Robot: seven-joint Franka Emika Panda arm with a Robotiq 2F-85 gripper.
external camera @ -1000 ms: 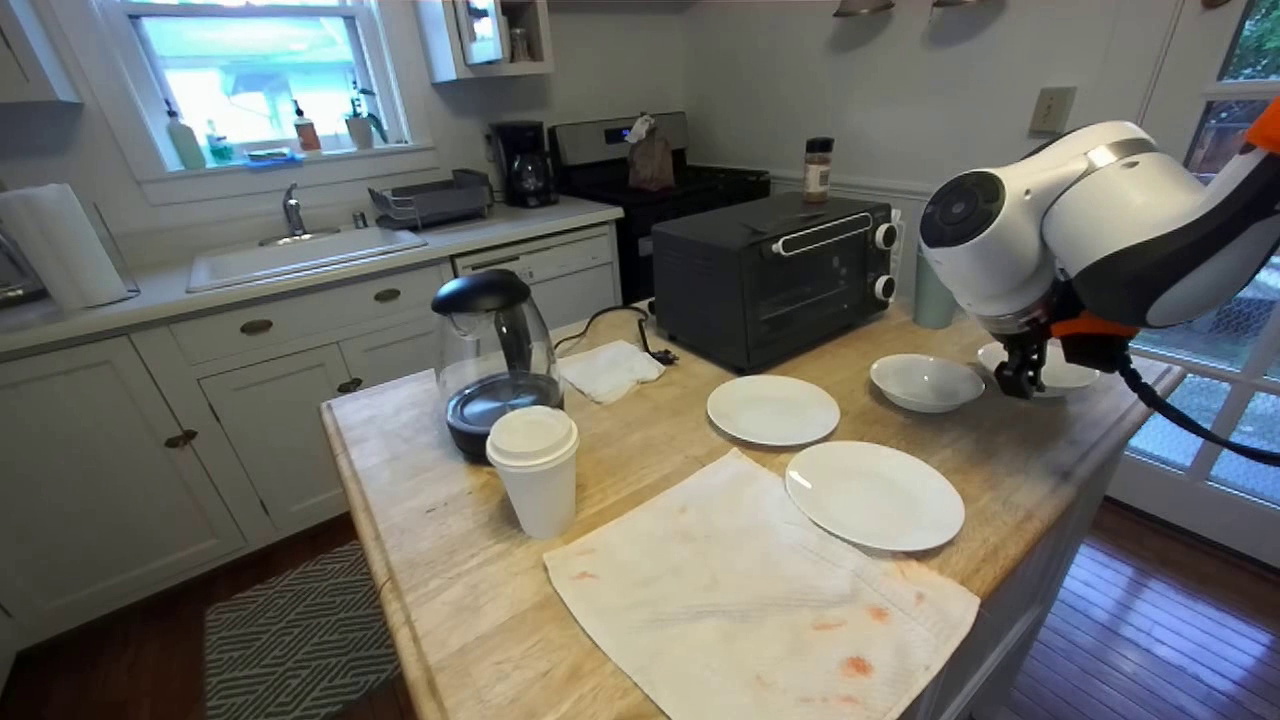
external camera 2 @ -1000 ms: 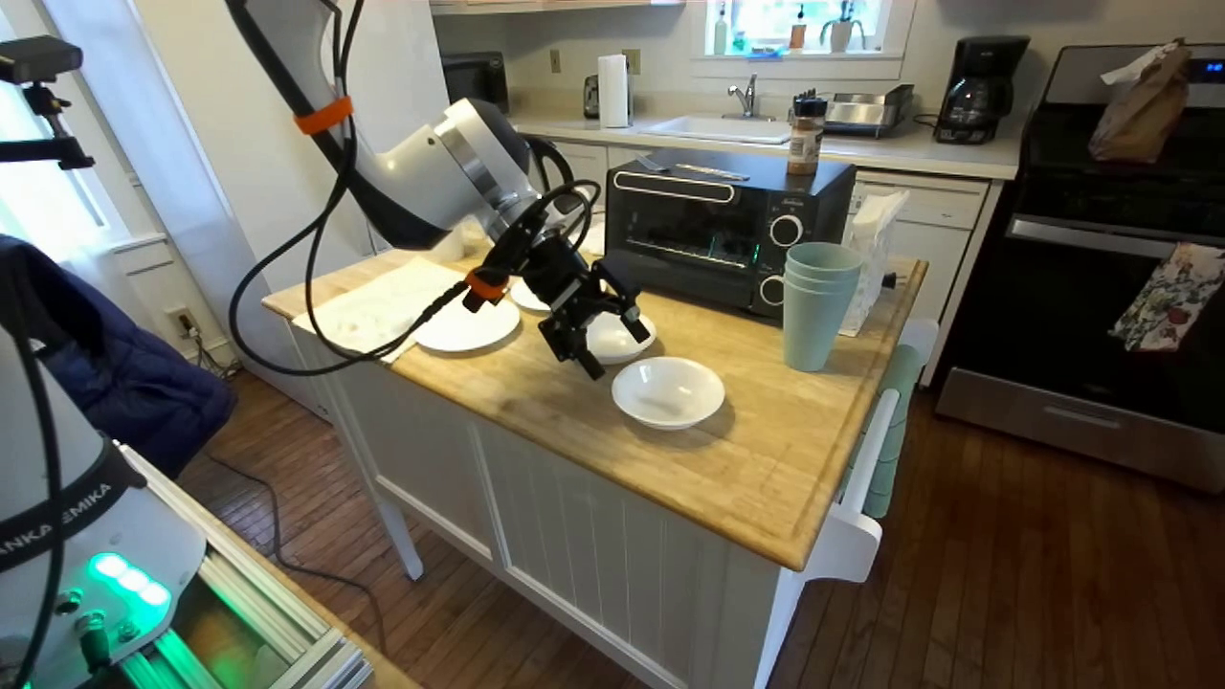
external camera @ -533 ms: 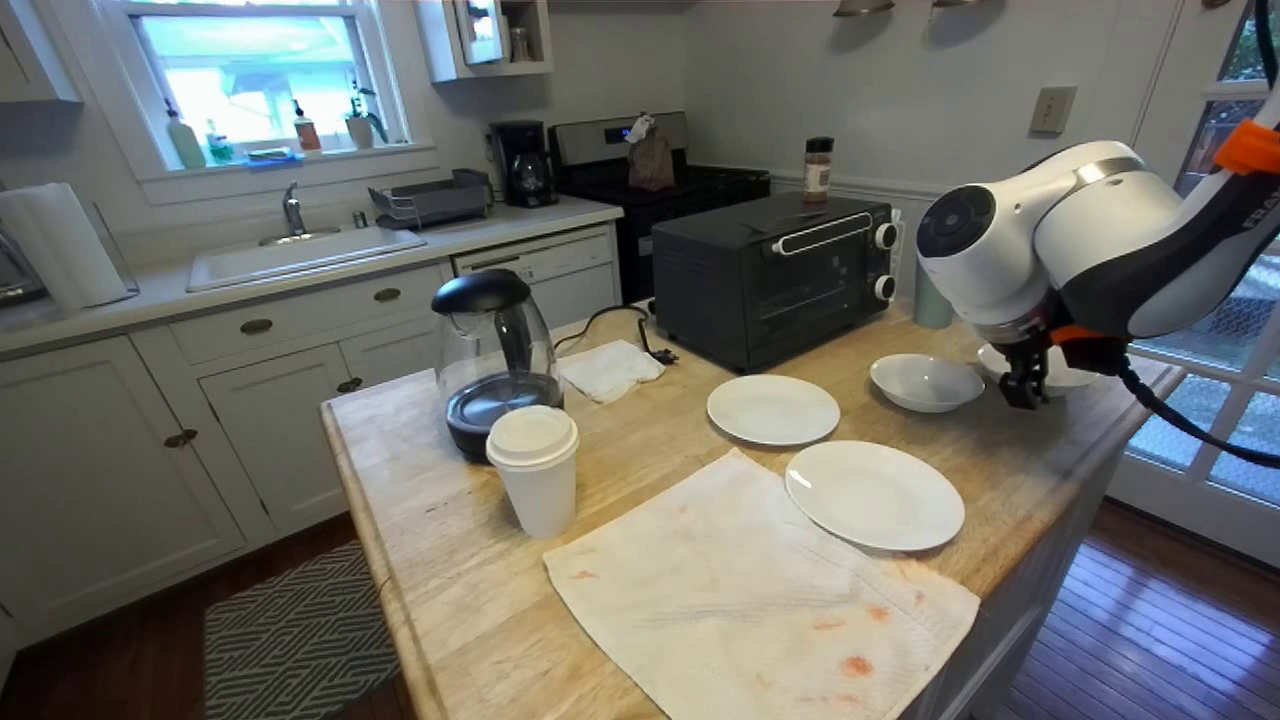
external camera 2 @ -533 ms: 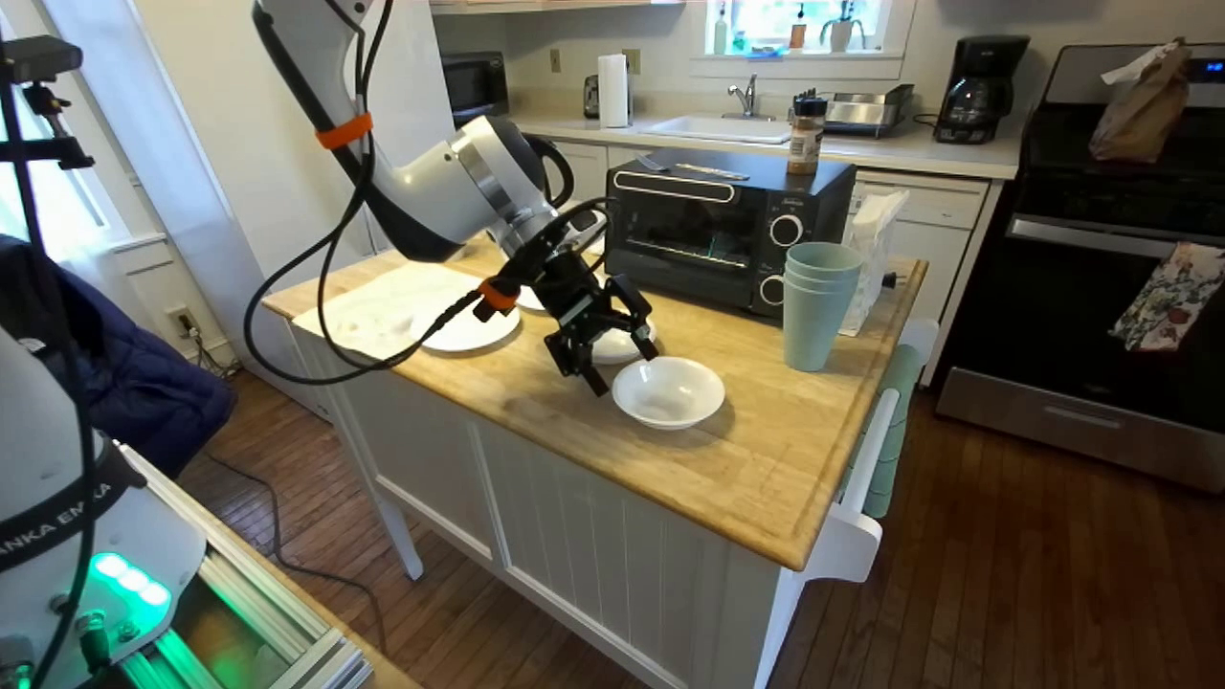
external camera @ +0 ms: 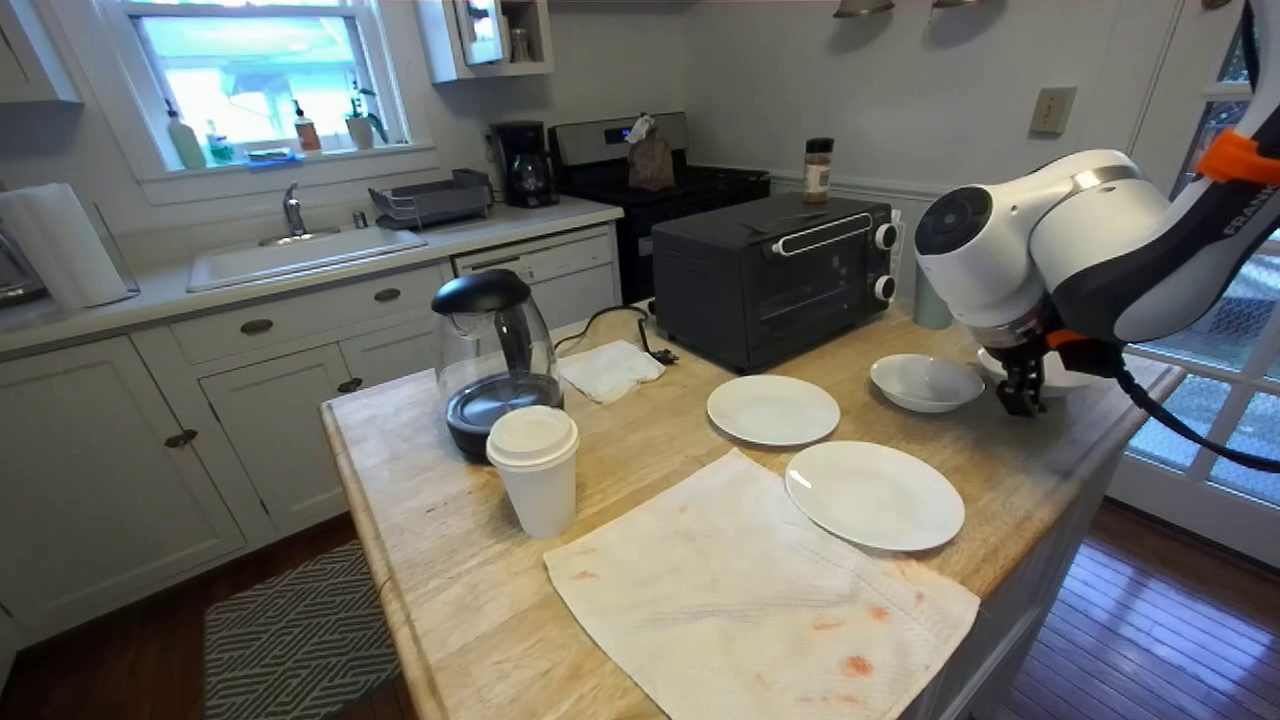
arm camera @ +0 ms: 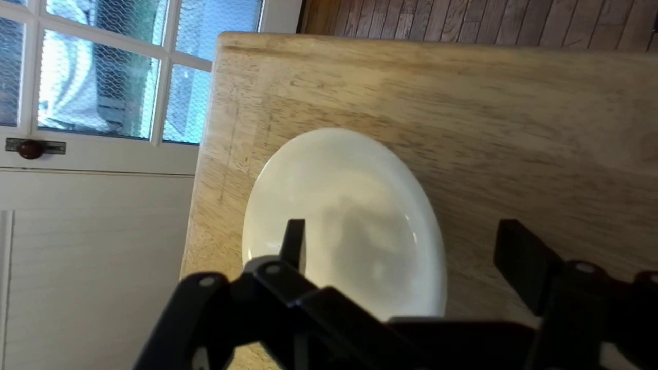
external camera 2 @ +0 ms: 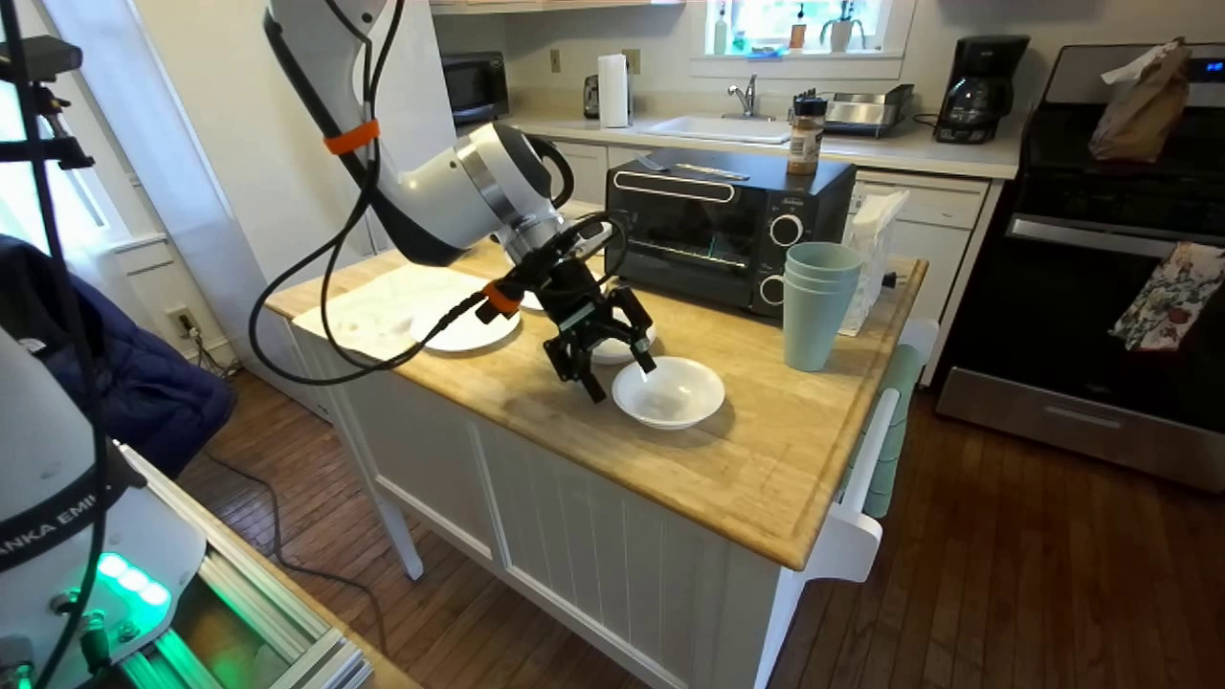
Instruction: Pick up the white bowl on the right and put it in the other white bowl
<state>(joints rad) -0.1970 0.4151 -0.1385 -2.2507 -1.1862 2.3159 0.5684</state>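
Observation:
The right white bowl [external camera 2: 675, 397] stands upright on the wooden table, and it fills the middle of the wrist view [arm camera: 339, 195]. In an exterior view it is partly hidden behind my gripper [external camera: 1065, 376]. The other white bowl [external camera: 927, 384] stands beside it, nearer the oven; my fingers partly cover it in an exterior view [external camera 2: 612, 351]. My black gripper [external camera 2: 622, 377] is open and empty at the right bowl's rim. In the wrist view the gripper [arm camera: 402, 226] has one finger over the bowl's inside and the other outside the rim.
Two white plates [external camera: 773, 410] and a stained cloth [external camera: 760, 590] lie on the table [external camera 2: 766, 478]. A black toaster oven [external camera 2: 708, 230] stands behind the bowls. Stacked green cups [external camera 2: 818, 306] stand to the right. A kettle [external camera: 500, 370] and paper cup [external camera: 535, 475] are farther off.
My open gripper has moved down and toward the right bowl, so one finger is now over its near rim. The bowls have not moved.

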